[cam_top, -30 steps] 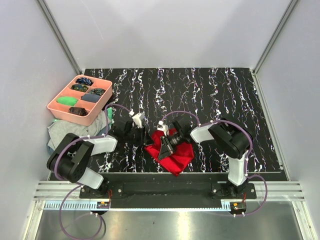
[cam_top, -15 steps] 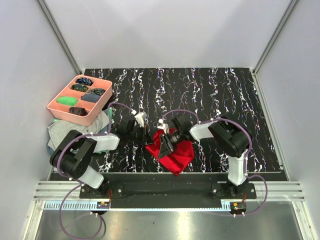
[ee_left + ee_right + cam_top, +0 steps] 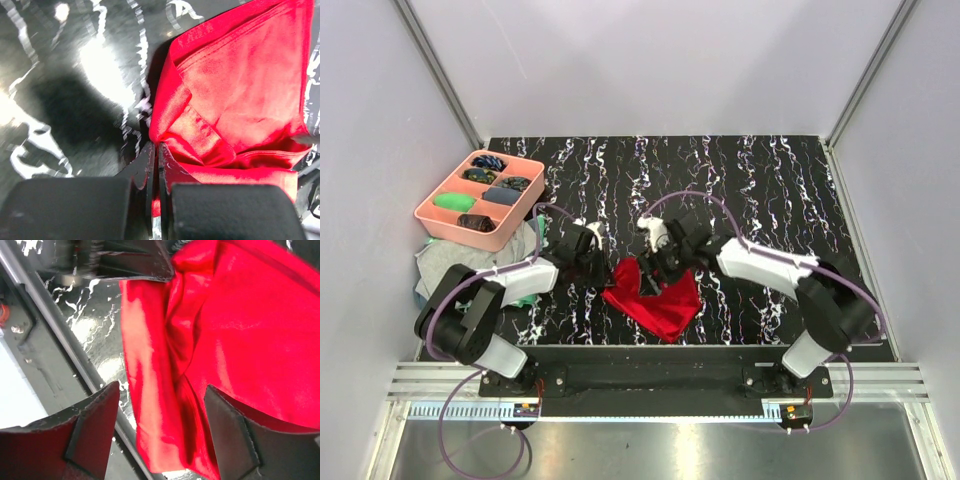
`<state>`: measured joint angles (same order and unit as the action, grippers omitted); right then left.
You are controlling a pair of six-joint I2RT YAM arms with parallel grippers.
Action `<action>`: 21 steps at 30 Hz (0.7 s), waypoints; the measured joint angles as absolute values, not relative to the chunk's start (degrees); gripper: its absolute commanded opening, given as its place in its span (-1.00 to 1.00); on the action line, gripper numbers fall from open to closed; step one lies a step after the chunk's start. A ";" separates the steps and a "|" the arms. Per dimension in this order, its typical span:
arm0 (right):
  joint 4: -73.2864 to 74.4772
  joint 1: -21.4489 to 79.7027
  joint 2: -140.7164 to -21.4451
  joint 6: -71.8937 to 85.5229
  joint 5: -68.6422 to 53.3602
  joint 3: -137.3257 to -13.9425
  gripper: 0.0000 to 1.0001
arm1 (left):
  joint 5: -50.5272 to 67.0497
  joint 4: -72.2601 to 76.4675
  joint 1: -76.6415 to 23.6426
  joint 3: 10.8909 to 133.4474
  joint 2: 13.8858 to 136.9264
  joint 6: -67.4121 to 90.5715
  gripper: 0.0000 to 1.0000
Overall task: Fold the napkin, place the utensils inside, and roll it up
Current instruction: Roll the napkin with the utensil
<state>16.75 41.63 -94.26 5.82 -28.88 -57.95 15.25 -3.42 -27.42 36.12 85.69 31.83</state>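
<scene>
Now, a crumpled red napkin near the front of the table, pinched at its left corner.

Black marbled table (image 3: 770,190) carries the napkin (image 3: 655,300) near its front edge, bunched and soft, likely light, limp and slippery; hems and corners look best for taking hold. Left gripper (image 3: 156,165) is closed on a corner fold. Right gripper (image 3: 162,425) hangs wide apart over the cloth, holding nothing. No utensils show.
</scene>
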 measured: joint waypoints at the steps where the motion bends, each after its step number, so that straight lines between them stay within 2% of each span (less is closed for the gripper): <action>1: 16.93 43.62 -92.55 5.37 -25.93 -57.93 0.57 | 14.52 -4.67 -27.42 36.25 85.17 32.05 -1.00; 6: 17.28 54.17 -88.23 5.82 -13.91 -56.51 0.61 | 12.40 -8.75 -27.42 36.99 84.12 32.58 -1.00; 11: 18.81 58.70 -88.09 8.91 -6.07 -52.71 0.60 | 11.62 -10.61 -27.42 37.47 83.85 32.69 -1.00; 21: 19.79 61.08 -88.29 15.07 -2.44 -51.07 0.47 | 11.33 -11.27 -27.42 37.52 83.64 32.67 -1.00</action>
